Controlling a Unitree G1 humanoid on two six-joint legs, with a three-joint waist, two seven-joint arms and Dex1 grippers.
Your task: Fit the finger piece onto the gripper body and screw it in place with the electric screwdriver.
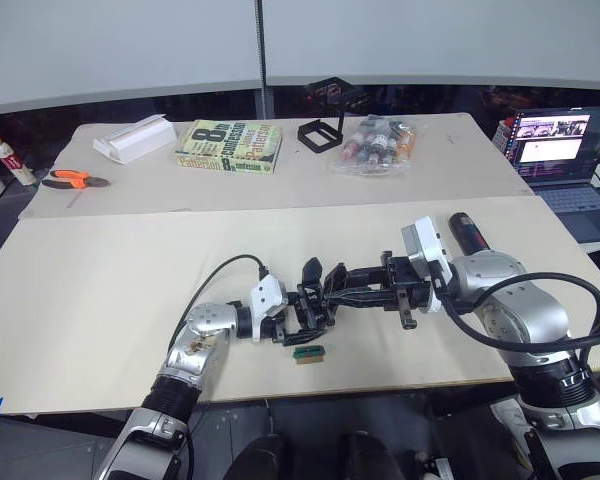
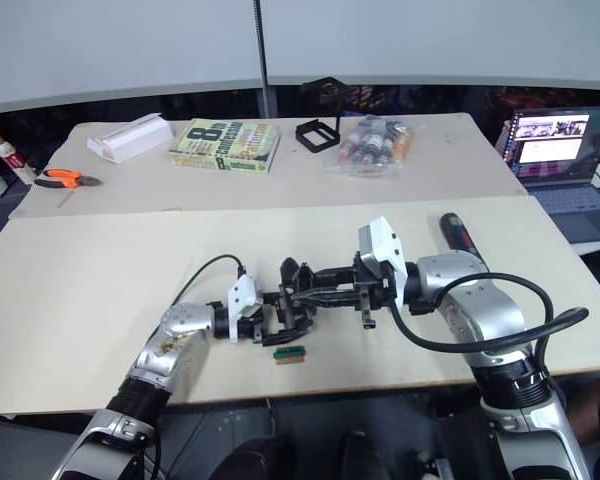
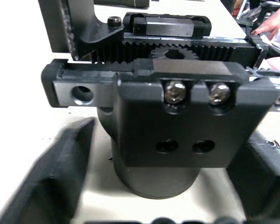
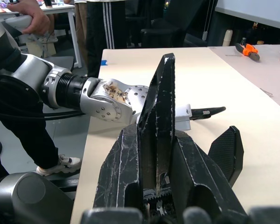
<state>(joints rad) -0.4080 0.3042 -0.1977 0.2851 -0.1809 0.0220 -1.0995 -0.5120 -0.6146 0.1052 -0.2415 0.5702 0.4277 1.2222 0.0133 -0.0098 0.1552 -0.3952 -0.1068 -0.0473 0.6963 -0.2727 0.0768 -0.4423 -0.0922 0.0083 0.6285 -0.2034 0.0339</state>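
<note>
The gripper body (image 1: 310, 312), a chunky black block with a toothed rack and two silver screws (image 3: 192, 92), sits near the table's front edge. My left gripper (image 1: 302, 322) is closing on its round base, one finger (image 3: 51, 177) on each side. My right gripper (image 1: 328, 296) reaches in from the right, its fingertips (image 4: 164, 60) holding the finger piece at the body's top. A black ribbed wedge (image 1: 311, 270) stands up just beyond them; I cannot tell whether it is the finger piece or the body's own finger. The electric screwdriver (image 1: 470, 236) lies behind my right arm.
A tiny green block (image 1: 308, 352) lies just in front of the body. At the back are orange pliers (image 1: 72, 179), a white box (image 1: 133, 138), a book (image 1: 230, 145), a black frame (image 1: 325, 125) and bagged bottles (image 1: 378, 145). A laptop (image 1: 565, 150) is at the right. A person (image 4: 23, 21) stands beyond the table's left end.
</note>
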